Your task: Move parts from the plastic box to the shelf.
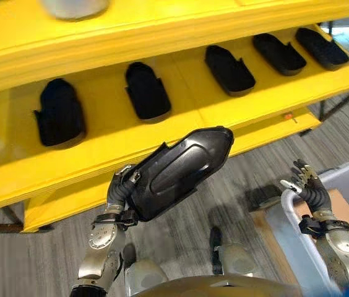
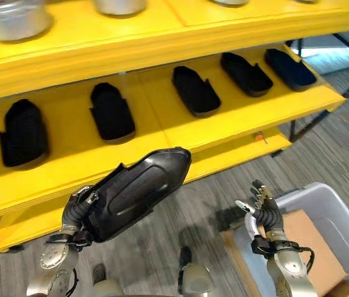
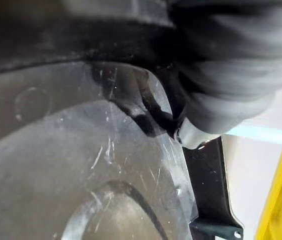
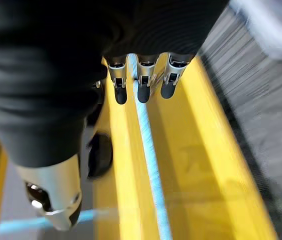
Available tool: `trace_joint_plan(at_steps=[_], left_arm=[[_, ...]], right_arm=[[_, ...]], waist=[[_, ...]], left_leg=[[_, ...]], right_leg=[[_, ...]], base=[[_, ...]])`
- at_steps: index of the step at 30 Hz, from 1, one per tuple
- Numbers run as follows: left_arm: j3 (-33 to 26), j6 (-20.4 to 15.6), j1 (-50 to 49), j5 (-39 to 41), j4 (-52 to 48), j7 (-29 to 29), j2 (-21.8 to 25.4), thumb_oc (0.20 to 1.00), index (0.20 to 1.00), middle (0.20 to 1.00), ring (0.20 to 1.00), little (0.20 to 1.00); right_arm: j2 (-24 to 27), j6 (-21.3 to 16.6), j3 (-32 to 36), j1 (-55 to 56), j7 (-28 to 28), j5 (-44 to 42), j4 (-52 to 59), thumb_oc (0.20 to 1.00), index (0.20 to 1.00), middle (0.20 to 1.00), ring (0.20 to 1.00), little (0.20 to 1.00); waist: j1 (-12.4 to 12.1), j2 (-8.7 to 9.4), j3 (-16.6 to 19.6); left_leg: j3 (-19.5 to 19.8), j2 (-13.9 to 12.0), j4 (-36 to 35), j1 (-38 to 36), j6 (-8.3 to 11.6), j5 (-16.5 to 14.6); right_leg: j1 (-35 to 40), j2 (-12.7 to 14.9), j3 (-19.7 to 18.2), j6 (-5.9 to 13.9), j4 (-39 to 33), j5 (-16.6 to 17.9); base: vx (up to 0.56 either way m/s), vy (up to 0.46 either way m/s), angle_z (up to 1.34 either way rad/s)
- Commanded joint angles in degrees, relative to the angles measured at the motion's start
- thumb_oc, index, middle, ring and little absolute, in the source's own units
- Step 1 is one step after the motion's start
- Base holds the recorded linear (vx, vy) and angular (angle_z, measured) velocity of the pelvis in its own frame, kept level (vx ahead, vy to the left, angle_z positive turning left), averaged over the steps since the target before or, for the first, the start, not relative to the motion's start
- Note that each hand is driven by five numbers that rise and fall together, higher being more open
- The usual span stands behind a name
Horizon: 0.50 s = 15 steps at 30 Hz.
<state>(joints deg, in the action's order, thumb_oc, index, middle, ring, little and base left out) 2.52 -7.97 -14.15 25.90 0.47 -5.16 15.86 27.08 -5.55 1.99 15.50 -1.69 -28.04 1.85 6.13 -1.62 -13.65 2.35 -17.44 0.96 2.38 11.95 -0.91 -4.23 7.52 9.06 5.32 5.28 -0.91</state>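
My left hand (image 1: 120,189) is shut on a long black moulded part (image 1: 177,170), gripping its near end and holding it up tilted in front of the yellow shelf (image 1: 162,133). The same black part (image 3: 81,165) sits close against the palm in the left wrist view. Several black parts (image 1: 146,91) lie in a row on the shelf's middle level. My right hand (image 1: 307,185) hangs open and empty over the near corner of the grey plastic box (image 1: 298,229) at lower right, fingers (image 4: 142,85) straight.
Metal pots (image 2: 13,18) stand on the shelf's top level. A brown cardboard sheet (image 2: 307,244) lies inside the box. Grey floor runs between shelf and box. A lower yellow ledge (image 1: 267,133) juts out below the parts row.
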Motion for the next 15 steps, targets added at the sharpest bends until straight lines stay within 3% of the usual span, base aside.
trace_joint_plan(at_steps=[1,7,11,15], left_arm=[[-3.1,-4.8,-1.5,1.4,-7.2,0.4,2.8,0.2,0.2,0.2,0.2,0.2],[-4.1,-5.2,-0.7,0.6,-7.5,-0.8,4.9,0.2,0.2,0.2,0.2,0.2],[-5.1,-5.3,-0.8,0.6,-7.5,-1.3,5.4,0.2,0.2,0.2,0.2,0.2],[-5.5,-5.7,-0.2,0.3,-7.5,-2.2,6.4,0.2,0.2,0.2,0.2,0.2]], right_arm=[[-0.7,-3.2,-1.5,0.2,0.1,-2.4,3.4,1.0,1.0,1.0,1.0,1.0],[-2.2,-2.9,-2.4,-1.3,0.3,-2.1,3.8,1.0,1.0,1.0,1.0,1.0],[-2.7,-2.5,-2.9,-1.8,0.4,-1.6,4.1,1.0,1.0,1.0,1.0,1.0],[-3.5,-2.6,-3.9,-3.3,0.0,-1.3,3.5,1.0,1.0,1.0,1.0,1.0]], waist=[[0.1,1.64,4.3],[-1.4,3.05,4.2],[-2.3,3.59,4.3],[-3.0,3.22,4.2]], left_leg=[[-1.4,5.8,3.2,2.3,-5.81,0.5],[-2.2,11.0,7.7,5.0,-7.39,-3.3],[-2.5,13.9,10.0,7.4,-9.17,-5.3],[-2.9,15.6,8.4,7.2,-11.01,-5.0]], right_leg=[[0.2,1.9,-3.1,0.85,3.5,-4.0],[2.1,7.3,-2.2,3.67,-0.6,0.1],[1.5,10.4,-2.3,4.94,-1.5,4.9],[-0.6,12.1,-0.9,4.5,1.1,8.6]], base=[[0.07,0.234,0.11],[0.05,0.222,0.33],[0.02,0.223,0.08],[0.01,0.294,0.06]])
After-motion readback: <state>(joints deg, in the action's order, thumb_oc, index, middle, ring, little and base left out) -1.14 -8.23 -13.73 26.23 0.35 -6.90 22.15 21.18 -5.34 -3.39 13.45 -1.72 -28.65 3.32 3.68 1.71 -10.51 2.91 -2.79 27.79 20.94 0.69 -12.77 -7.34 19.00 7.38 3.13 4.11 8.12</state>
